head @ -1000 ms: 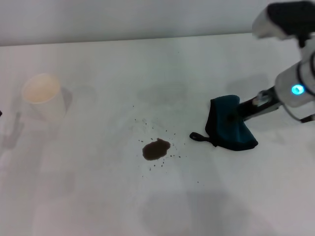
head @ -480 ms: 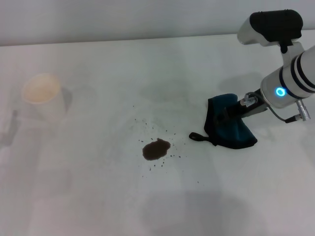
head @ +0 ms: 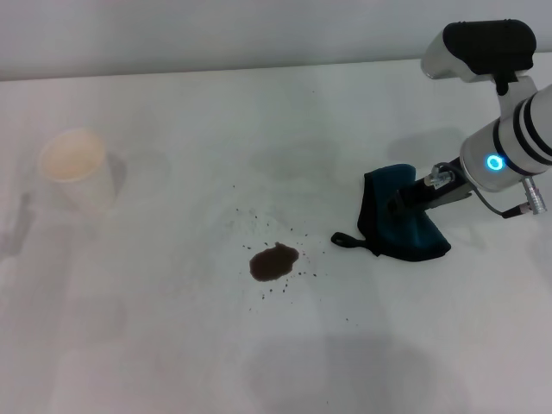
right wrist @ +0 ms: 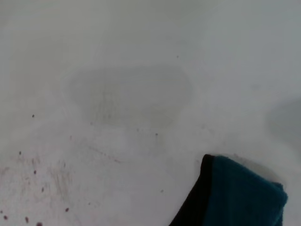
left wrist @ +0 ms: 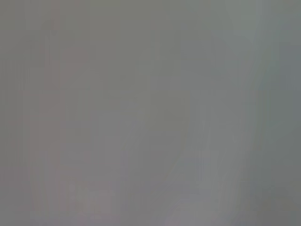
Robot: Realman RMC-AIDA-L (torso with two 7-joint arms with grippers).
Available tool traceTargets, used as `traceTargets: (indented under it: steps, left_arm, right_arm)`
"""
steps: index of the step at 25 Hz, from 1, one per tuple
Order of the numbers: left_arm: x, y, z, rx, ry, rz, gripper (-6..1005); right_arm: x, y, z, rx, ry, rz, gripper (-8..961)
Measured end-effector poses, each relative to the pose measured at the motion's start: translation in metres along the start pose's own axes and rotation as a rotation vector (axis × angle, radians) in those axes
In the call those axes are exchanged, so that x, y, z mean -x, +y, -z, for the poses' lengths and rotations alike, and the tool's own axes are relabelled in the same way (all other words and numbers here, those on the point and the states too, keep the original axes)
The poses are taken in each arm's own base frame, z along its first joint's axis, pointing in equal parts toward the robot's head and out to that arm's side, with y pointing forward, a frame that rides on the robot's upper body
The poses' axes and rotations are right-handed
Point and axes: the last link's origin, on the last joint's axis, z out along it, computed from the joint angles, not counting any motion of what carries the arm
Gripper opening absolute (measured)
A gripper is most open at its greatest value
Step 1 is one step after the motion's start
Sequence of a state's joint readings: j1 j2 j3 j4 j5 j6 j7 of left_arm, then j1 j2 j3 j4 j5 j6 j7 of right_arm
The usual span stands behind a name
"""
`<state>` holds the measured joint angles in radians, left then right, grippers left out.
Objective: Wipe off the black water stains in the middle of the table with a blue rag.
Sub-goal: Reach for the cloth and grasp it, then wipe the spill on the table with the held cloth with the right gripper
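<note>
Head view: the blue rag (head: pixel 401 226) is crumpled on the table (head: pixel 172 345), right of the black water stains (head: pixel 274 261).
Right gripper (head: pixel 405 203): pressed into the rag; grip cannot be told.
Cup (head: pixel 76 168): far left.

Plain pale grey wall (head: pixel 216 34) ran behind white table's (head: pixel 172 362) far edge; soft, even light.

pale see-through cup (head: pixel 76 172) standing upright way over on the left, plain light wall (head: pixel 216 34) along the back
</note>
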<state>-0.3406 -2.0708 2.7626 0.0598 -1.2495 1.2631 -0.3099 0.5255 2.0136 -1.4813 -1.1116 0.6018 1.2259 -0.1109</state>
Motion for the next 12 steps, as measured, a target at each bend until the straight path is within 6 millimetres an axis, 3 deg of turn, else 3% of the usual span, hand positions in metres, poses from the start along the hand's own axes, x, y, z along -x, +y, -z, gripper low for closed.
traceTargets:
  steps: [12]
  left_arm:
    - [-0.0003, 0.0015, -0.0007, 0.009, 0.001, 0.023, 888]
  right_arm:
    - [0.0008, -0.0011, 0.0021, 0.010, -0.004, 0.007, 129]
